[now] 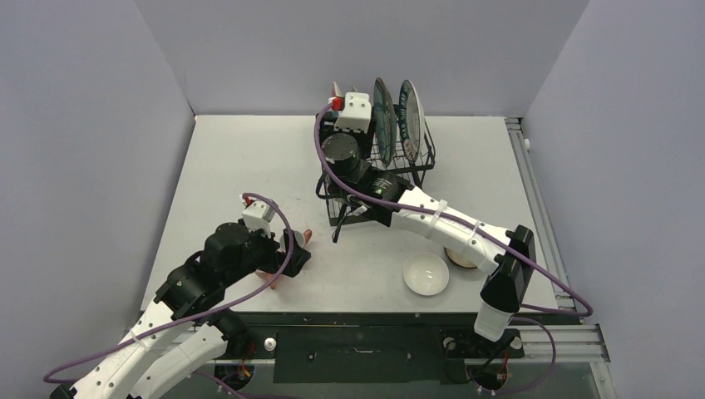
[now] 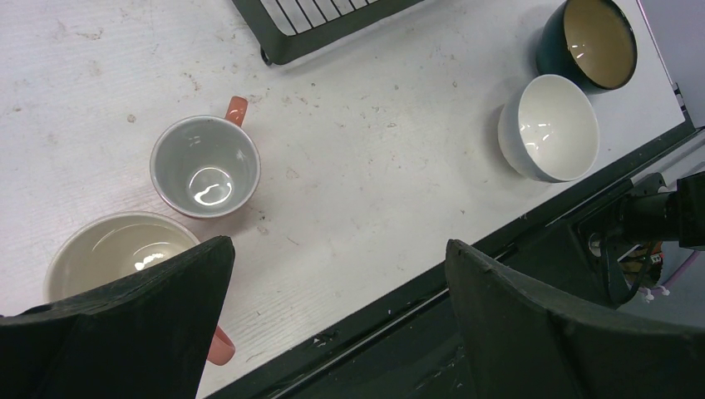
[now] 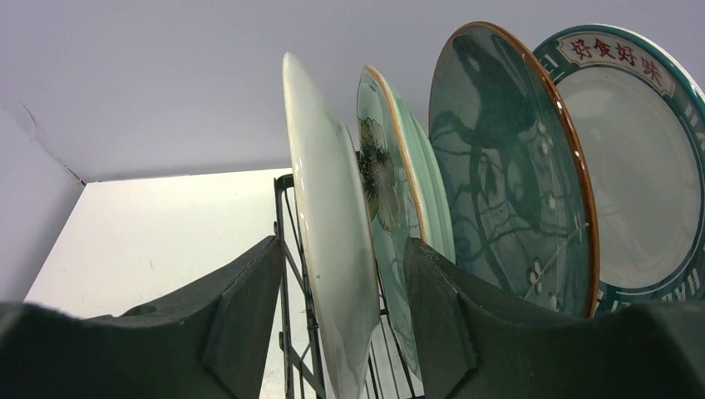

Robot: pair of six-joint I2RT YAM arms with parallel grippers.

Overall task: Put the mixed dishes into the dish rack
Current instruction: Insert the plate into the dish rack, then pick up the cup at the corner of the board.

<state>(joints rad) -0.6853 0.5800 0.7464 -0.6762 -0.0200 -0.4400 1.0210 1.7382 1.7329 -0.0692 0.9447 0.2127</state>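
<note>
Dish rack (image 1: 416,162) of black wire, glossy round plates (image 3: 507,166) upright — right tool (image 3: 341,245) apart around palest plate (image 3: 328,208), left tool (image 2: 337,248) apart

Four round plates upright in black wire rack (image 3: 287,249). Nearest, pale plate (image 3: 324,141), edge-on between end effector (image 3: 342,244) fingers (image 3: 241,307), narrow gap either side. Rightward: light green flowered plate (image 3: 391,183), dark teal brown-rimmed plate (image 3: 507,183), green-rimmed lettered white plate (image 3: 640,174). White desk (image 3: 158,233) beyond, left.
</note>
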